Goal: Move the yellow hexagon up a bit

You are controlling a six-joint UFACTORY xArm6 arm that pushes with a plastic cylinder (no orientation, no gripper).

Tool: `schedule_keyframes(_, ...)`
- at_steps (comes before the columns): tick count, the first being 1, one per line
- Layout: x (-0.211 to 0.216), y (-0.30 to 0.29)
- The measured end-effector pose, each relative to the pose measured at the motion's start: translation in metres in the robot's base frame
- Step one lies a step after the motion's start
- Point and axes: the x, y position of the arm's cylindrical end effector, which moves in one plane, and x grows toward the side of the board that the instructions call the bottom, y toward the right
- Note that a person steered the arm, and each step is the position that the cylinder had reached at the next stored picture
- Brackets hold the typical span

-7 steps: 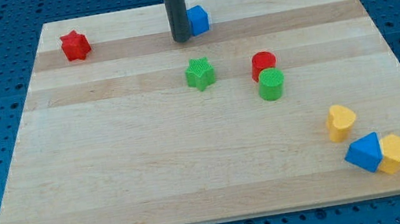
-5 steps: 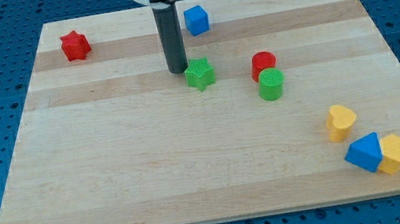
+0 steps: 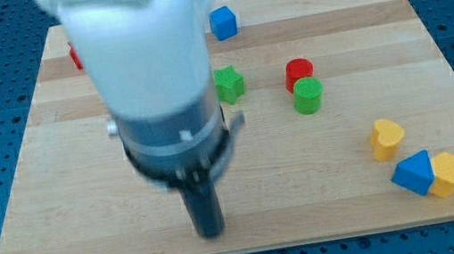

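The yellow hexagon [image 3: 449, 173] lies at the board's lower right corner, touching a blue block [image 3: 413, 174] on its left. A yellow heart-shaped block [image 3: 386, 138] sits just above and left of them. My tip [image 3: 210, 232] is moving near the board's bottom edge, left of centre, far to the left of the yellow hexagon. The arm's white and grey body fills the view's upper left and hides most of the red star [image 3: 73, 54].
A green star [image 3: 228, 84] sits at mid-board, partly behind the arm. A red cylinder [image 3: 298, 70] touches a green cylinder [image 3: 308, 96] just below it. A blue cube [image 3: 223, 22] lies near the top edge. Blue pegboard surrounds the wooden board [image 3: 377, 41].
My tip has swept from beside the blue cube, past the green star's left, down to the board's bottom edge. No block has moved.
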Motion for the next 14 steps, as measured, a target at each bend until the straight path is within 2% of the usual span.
schedule_keyframes(3, 0.000, 0.019)
schedule_keyframes(6, 0.000, 0.168)
schedule_keyframes(7, 0.000, 0.202)
schedule_keyframes(8, 0.000, 0.283)
schedule_keyframes(10, 0.000, 0.288)
schedule_keyframes(11, 0.000, 0.270)
schedule_keyframes(12, -0.033, 0.259)
schedule_keyframes(14, -0.189, 0.264)
